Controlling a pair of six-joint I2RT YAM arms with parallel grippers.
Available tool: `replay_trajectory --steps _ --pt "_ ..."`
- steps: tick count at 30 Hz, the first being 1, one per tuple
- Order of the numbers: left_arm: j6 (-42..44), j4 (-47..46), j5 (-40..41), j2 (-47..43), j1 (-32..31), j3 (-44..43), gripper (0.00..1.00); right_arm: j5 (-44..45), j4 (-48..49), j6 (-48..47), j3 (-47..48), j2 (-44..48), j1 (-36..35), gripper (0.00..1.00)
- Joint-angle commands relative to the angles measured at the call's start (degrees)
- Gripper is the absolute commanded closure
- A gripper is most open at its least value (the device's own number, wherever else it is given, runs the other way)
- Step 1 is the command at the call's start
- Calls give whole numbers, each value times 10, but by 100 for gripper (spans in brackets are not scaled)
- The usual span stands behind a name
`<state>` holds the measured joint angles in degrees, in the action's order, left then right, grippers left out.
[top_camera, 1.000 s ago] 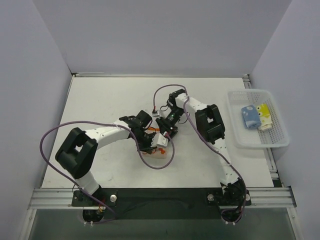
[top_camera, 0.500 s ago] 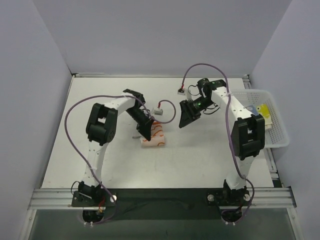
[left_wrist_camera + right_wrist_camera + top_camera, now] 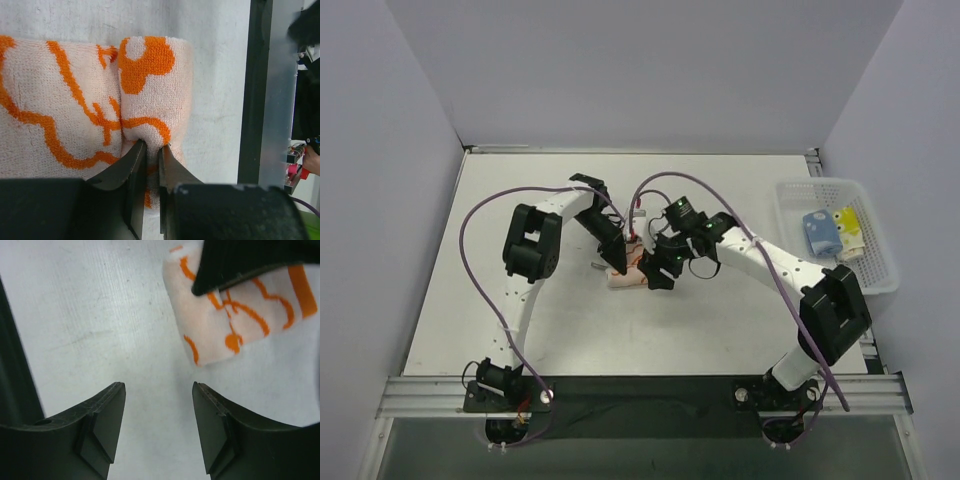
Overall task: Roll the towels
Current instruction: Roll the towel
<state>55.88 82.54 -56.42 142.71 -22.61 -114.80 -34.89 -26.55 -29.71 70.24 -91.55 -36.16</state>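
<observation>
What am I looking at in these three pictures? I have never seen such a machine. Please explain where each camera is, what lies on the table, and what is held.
These are two robot arms bolted to the near edge of a white table. The wide picture is taken from above and behind them. The other two pictures come from small cameras on the wrists, so the dark shapes in them are each arm's own fingers.

In the middle lies a small towel, pale with orange lines, rolled up only at its near edge. The left gripper is shut and pinches a fold of it. The right gripper is open beside the roll and holds nothing.

At the right stands a white mesh basket with a blue towel and a yellow towel inside.
</observation>
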Motion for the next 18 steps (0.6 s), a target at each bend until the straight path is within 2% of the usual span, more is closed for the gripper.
replay_trajectory --steps 1,5,12,15,18 --pt "50 77 63 27 1 23 80 94 142 -100 -44 14 -46 43" --pt "49 78 59 26 0 26 77 106 260 -173 -96 -3 -76 41" --pt "49 81 59 26 2 24 72 95 292 -237 -97 -76 -82 42" --pt "45 81 55 27 3 20 71 81 267 -241 -78 -104 -80 50" --pt "44 80 52 29 7 16 71 53 207 -243 -58 -122 -80 63"
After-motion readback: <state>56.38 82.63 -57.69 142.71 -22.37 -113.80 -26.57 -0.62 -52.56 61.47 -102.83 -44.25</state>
